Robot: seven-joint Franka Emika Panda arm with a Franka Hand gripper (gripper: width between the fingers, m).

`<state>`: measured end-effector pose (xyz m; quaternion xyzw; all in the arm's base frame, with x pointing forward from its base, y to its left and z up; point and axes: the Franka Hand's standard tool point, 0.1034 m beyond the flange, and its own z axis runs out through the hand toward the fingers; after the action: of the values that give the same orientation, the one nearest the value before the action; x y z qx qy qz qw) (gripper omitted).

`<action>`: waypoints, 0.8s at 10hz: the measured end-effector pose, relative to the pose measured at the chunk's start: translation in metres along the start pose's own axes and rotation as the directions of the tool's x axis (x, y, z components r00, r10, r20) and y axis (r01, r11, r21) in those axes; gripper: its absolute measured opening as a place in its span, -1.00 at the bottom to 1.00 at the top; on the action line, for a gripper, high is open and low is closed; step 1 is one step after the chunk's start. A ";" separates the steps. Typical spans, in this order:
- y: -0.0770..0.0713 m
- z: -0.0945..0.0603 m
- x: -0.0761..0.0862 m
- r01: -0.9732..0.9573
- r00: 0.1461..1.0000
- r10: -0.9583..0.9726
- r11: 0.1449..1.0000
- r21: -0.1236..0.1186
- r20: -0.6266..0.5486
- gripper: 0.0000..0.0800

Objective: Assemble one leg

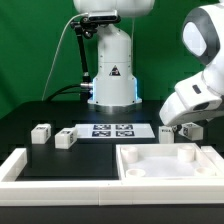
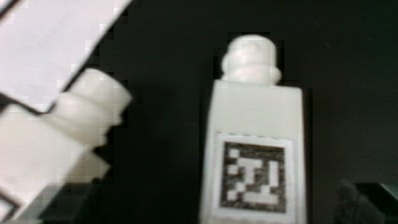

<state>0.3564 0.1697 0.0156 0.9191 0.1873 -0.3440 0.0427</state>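
Observation:
In the wrist view a leg lies on the black table, a white block with a rounded peg end and a black-and-white tag. My gripper is open just above it. Its dark fingertips stand on either side of the leg's tagged end, with gaps and no contact. A second leg lies close beside it. In the exterior view my gripper hangs low at the right over a leg, with another leg just left of it.
Two more legs lie at the exterior view's left. The marker board lies in the middle, and its corner shows in the wrist view. A large white tray-like part sits at the front right. A white rim runs along the front left.

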 end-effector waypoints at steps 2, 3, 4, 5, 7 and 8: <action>-0.004 0.003 0.000 0.001 0.999 -0.001 1.000 -0.001 0.042 0.62; -0.005 0.004 0.001 0.003 0.999 -0.003 1.000 0.000 0.040 0.62; -0.005 0.006 0.001 0.005 0.999 -0.005 1.000 0.001 0.043 0.62; -0.006 0.008 0.001 0.006 0.999 -0.006 1.000 0.003 0.047 0.62; -0.005 0.010 0.001 0.021 0.999 -0.022 1.000 0.004 0.048 0.62; -0.004 0.010 0.001 0.034 0.998 -0.034 0.999 0.005 0.048 0.59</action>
<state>0.3495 0.1718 0.0074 0.9073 0.2011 -0.3671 0.0393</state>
